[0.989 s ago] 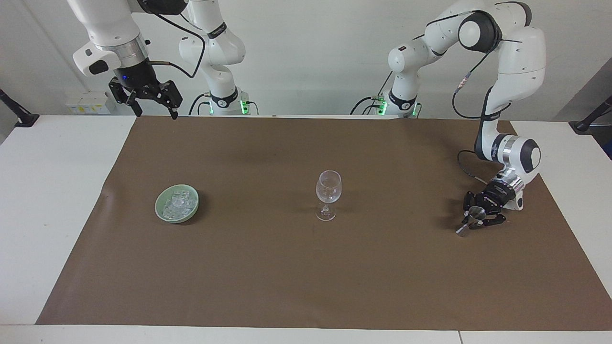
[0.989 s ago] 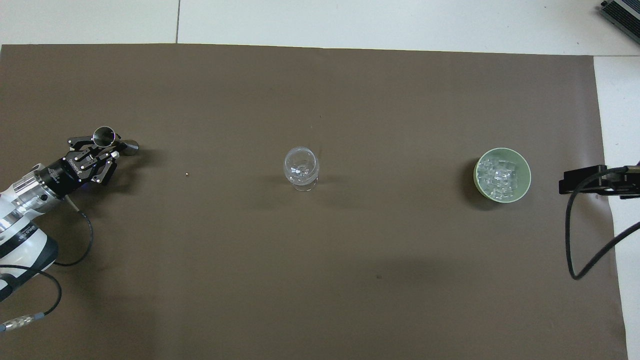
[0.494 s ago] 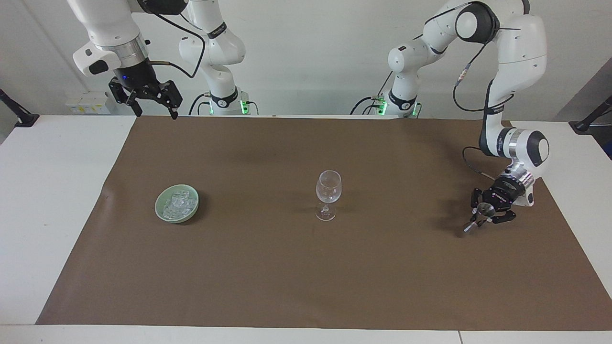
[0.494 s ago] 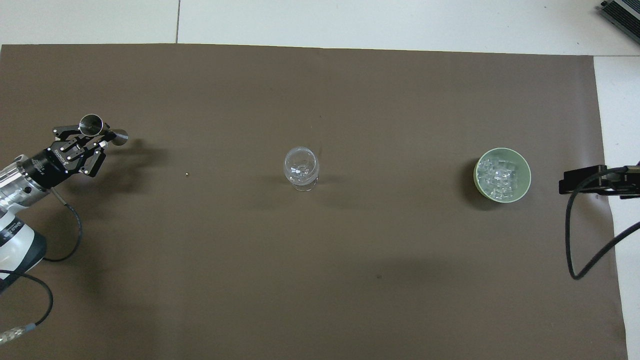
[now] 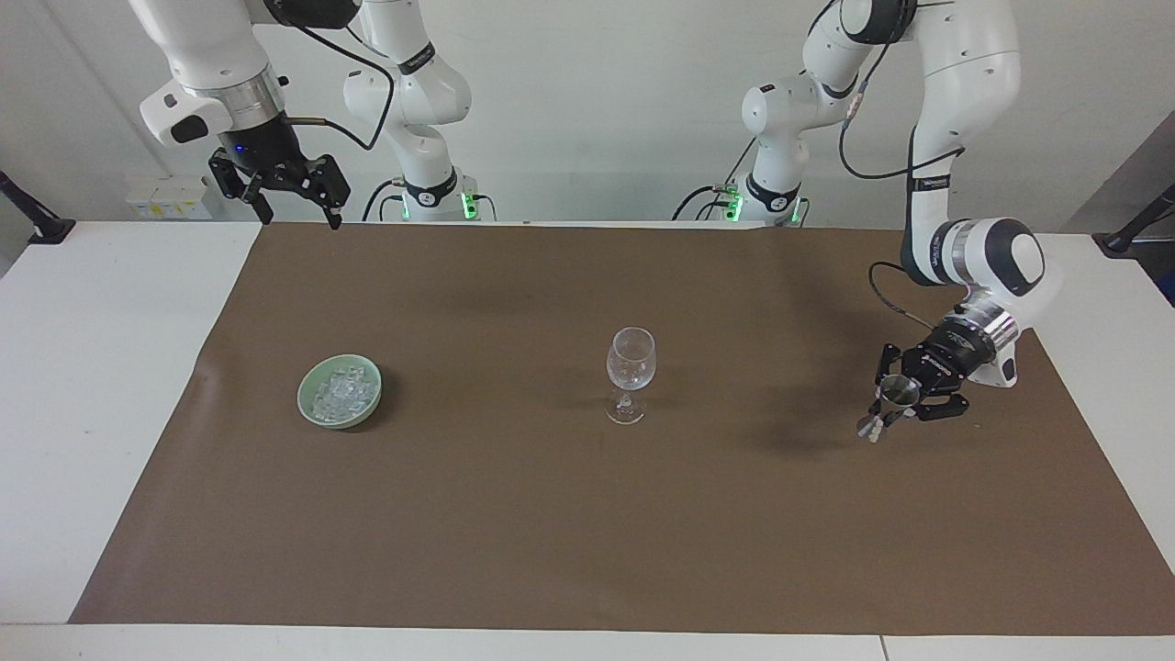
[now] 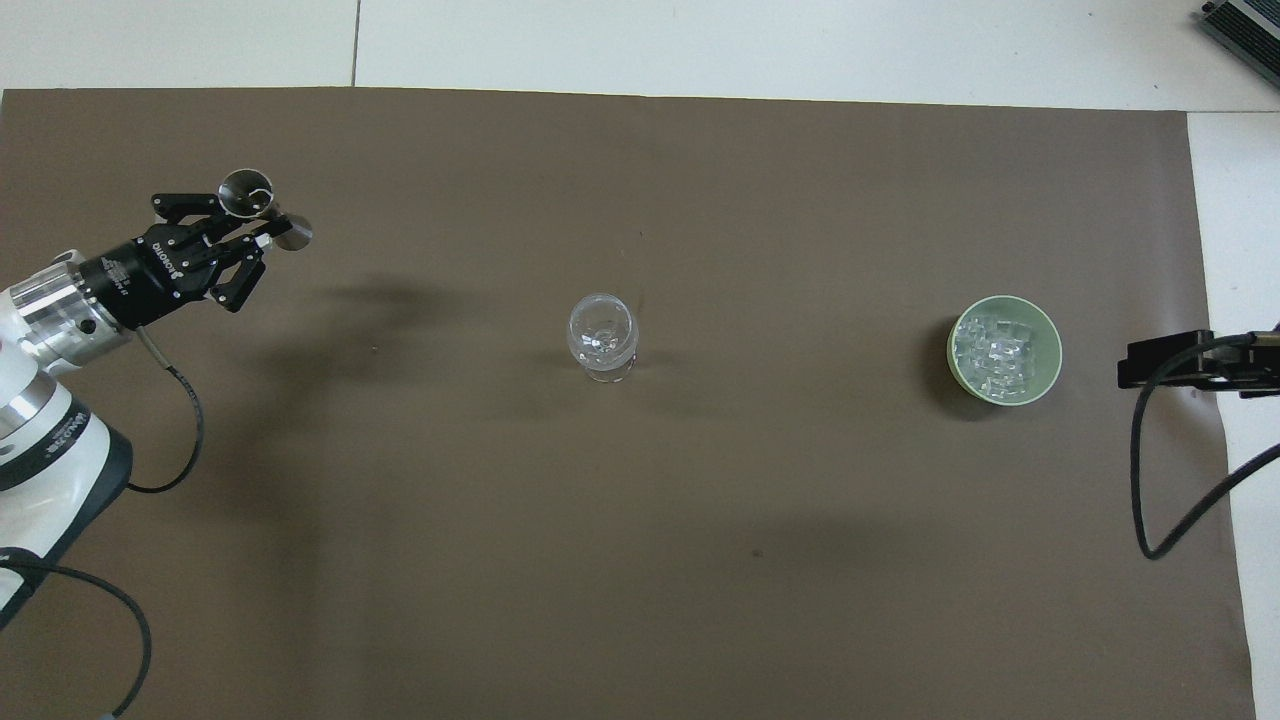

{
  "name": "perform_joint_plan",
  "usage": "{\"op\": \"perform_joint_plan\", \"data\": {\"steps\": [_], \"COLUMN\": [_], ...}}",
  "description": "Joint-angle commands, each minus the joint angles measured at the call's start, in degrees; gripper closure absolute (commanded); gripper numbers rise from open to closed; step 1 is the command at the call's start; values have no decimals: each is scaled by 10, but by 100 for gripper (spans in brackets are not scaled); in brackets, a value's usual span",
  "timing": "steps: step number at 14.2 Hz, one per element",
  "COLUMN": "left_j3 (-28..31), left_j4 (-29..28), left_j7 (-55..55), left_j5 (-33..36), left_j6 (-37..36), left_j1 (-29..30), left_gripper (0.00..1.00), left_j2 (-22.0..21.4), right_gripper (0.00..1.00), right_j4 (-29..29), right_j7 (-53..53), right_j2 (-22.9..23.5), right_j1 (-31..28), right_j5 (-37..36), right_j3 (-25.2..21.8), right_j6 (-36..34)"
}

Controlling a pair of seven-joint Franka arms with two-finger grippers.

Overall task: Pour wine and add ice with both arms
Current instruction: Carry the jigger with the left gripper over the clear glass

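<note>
The left gripper (image 5: 889, 415) clamps a small steel double-ended jigger (image 5: 892, 404) at its narrow waist; light, slippery, easily tipped. The right gripper (image 5: 292, 207) waits wide open above the mat's edge.

A white table (image 5: 101, 367) carries a brown mat (image 5: 514, 514), with a green bowl (image 5: 309, 408) and wine glass (image 5: 630, 372) on it.

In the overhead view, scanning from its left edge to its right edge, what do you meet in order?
Left claw shut on the metal jigger → wine glass → green bowl of ice → right claw, waiting.
</note>
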Motion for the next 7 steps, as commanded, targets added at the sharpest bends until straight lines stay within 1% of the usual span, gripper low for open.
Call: {"op": "perform_joint_plan", "data": {"steps": [1,5,7], "left_j3": [8,8,8], "left_j4": [-24,-35,-39], "left_j7": [-53,-76,-74], "left_j5": [-4,-4,-4], "left_j6": [91,183,234], "left_j1": [-83,-171,-216], "left_gripper": [100,100,100], "left_j2": [-59,-95,-106], "right_gripper": [0,0,0], "right_j4": [-9,-9,-9], "right_j7": [9,9,9], "right_j2": [-12,-12,-12], "right_j1": [0,0,0], "right_j5": [1,1,1], "right_j3": [0,0,0], "right_j6": [-6,-6,-6]}}
